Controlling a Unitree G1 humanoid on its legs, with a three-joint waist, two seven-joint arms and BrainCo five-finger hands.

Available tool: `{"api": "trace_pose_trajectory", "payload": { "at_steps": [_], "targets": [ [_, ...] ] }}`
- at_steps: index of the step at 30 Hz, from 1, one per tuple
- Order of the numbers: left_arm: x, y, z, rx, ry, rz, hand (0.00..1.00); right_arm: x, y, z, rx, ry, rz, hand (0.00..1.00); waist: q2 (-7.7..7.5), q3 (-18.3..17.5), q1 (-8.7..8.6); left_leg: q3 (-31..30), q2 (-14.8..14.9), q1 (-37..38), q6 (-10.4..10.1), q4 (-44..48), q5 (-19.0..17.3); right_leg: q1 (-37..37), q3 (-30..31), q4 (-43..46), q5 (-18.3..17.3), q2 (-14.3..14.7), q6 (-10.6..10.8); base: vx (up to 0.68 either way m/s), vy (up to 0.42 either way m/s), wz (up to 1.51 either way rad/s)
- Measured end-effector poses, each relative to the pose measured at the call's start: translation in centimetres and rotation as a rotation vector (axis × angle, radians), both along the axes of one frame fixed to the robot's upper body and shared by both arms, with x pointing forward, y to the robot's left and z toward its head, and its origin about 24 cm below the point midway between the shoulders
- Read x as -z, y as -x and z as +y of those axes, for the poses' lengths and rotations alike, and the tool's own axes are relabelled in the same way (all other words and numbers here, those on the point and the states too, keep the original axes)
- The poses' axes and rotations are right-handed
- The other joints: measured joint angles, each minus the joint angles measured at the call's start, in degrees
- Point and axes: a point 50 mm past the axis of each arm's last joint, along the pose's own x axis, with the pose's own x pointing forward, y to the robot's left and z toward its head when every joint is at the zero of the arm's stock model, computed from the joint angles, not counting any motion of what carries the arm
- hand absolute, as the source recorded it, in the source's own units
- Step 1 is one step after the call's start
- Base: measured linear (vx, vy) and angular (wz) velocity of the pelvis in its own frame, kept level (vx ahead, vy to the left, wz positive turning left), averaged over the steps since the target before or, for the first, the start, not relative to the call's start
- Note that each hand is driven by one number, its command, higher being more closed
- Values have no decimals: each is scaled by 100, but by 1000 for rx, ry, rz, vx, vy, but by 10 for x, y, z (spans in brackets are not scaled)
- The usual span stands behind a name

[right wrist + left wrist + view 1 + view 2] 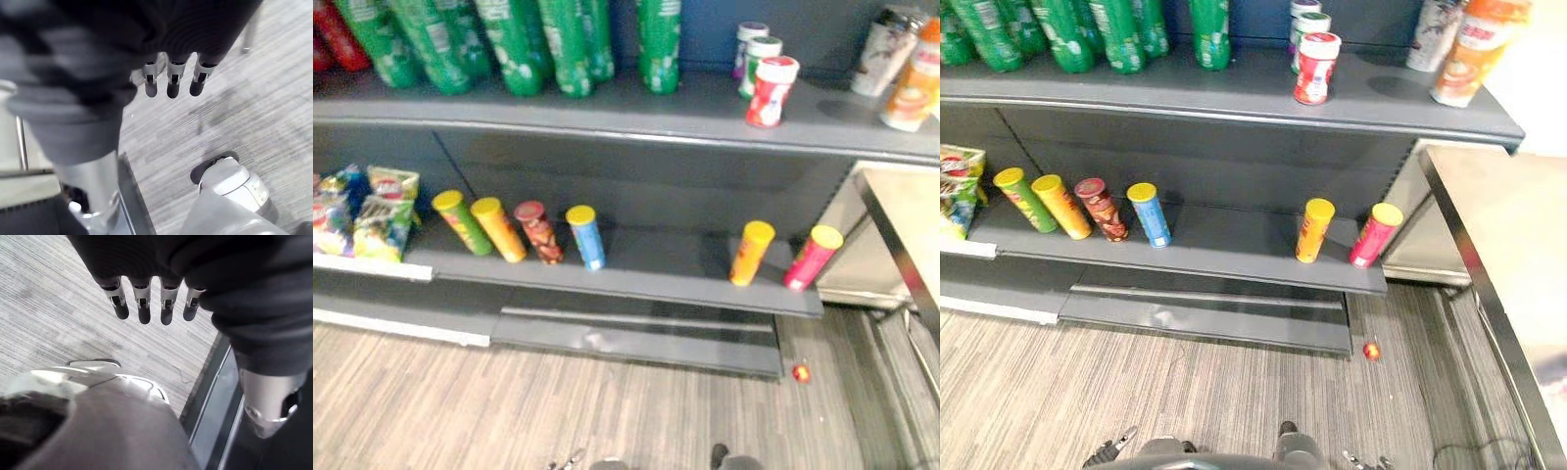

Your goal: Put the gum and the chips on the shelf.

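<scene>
Chip cans [586, 237] on lower shelf [666, 266]; left hand [143, 306], right hand [172, 81], both relaxed

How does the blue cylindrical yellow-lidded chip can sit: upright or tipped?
Upright: the blue chip can stands base-down on the grey shelf, lid uppermost.

Chip cans [585, 236] line the lower shelf [666, 259], gum tubs [771, 90] the upper shelf [685, 108] (bottles [658, 44] at their left).
</scene>
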Motion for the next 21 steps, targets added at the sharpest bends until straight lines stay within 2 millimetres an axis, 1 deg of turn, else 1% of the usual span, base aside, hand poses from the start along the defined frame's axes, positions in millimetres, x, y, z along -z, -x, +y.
{"api": "trace_pose_trajectory", "payload": {
  "at_steps": [1,2,3,4,5,6,7,8,9,10,11,12,13,14,16,17,19,21],
  "targets": [
    [0,-3,-1,-43,7,-18,0,-1,-4,6,16,-9,-34,0,133,34,13,320,272,-34,110,113,-136,-174,14,-249,526,172,-12,-205,202,-155],
    [-1,-3,-1,-65,8,-26,0,0,-5,12,30,-21,-43,0,134,64,15,479,372,-25,110,110,-144,-218,-158,-303,614,213,-57,-206,194,-155],
    [-3,-10,1,-81,0,-57,0,2,2,22,79,-55,-37,0,125,91,-10,754,540,-14,160,73,-116,-321,-662,39,457,135,-290,-159,200,-120],
    [-5,-20,0,-76,-2,-92,0,4,13,28,136,-74,-18,0,88,88,8,969,592,36,193,-67,-49,-351,-1182,520,289,-124,-490,-127,214,-104],
    [-6,-24,-2,-71,2,-106,0,5,17,30,145,-79,-7,0,70,94,2,1064,587,87,202,-158,-3,-321,-1389,743,235,-277,-568,-55,211,-99],
    [-7,-30,-3,-62,3,-123,0,6,21,31,148,-82,11,0,30,96,3,1375,526,245,226,-407,177,-199,-1716,1117,163,-557,-659,-13,172,-93],
    [-7,-31,-7,-50,14,-127,0,6,19,31,149,-81,12,0,1,90,-2,1584,476,351,225,-577,266,-68,-1885,1332,148,-764,-677,-6,146,-108],
    [-7,-32,-7,-35,12,-128,0,7,18,32,146,-81,13,0,-28,89,3,1779,403,443,250,-733,362,67,-2015,1473,146,-932,-681,-11,82,-98],
    [-8,-32,-3,-20,1,-127,0,8,15,34,135,-91,19,0,-99,72,9,2008,288,524,267,-920,471,199,-2113,1542,115,-1096,-727,-2,-8,-99],
    [-8,-33,-3,-2,-1,-128,0,9,7,35,120,-99,15,0,-161,65,5,2253,218,549,267,-1036,556,427,-2279,1497,115,-1248,-730,2,-53,-98],
    [-9,-33,-1,9,-4,-129,0,9,0,35,103,-100,4,0,-210,55,13,2432,189,551,239,-1066,592,547,-2427,1387,112,-1300,-730,1,-134,-102],
    [-9,-32,2,19,-11,-124,0,8,-9,35,84,-100,-12,0,-277,38,41,2630,164,559,208,-1089,637,648,-2556,1074,21,-1286,-640,-4,-186,-91],
    [-9,-30,4,35,-12,-114,0,7,-15,28,69,-87,-20,0,-244,44,28,2789,166,585,187,-1129,737,738,-2696,728,-37,-1200,-564,-6,-268,-87],
    [-8,-30,0,57,-3,-112,0,5,-19,21,64,-68,-26,0,-169,27,27,2930,186,605,161,-1218,870,758,-2729,460,-70,-1121,-515,-8,-240,-60],
    [-8,-31,-2,73,-1,-109,0,5,-23,20,61,-67,-34,0,-162,31,28,3029,228,636,130,-1221,934,766,-2735,366,-141,-1079,-412,1,-211,-39],
    [-6,-28,-3,71,7,-95,0,4,-28,22,56,-72,-44,0,-159,35,27,3142,320,730,58,-1209,996,836,-2734,254,-200,-987,-341,2,-222,-34],
    [-6,-28,-4,78,7,-93,0,4,-31,23,39,-73,-51,0,-155,37,15,3191,428,835,6,-1205,1116,949,-2726,105,-202,-856,-341,-18,-205,-32],
    [-6,-29,-6,92,10,-93,0,4,-33,23,51,-75,-60,0,-119,53,7,3292,550,898,-51,-1184,1163,985,-2700,-2,-203,-720,-342,-40,-187,-27]
  ]
}}
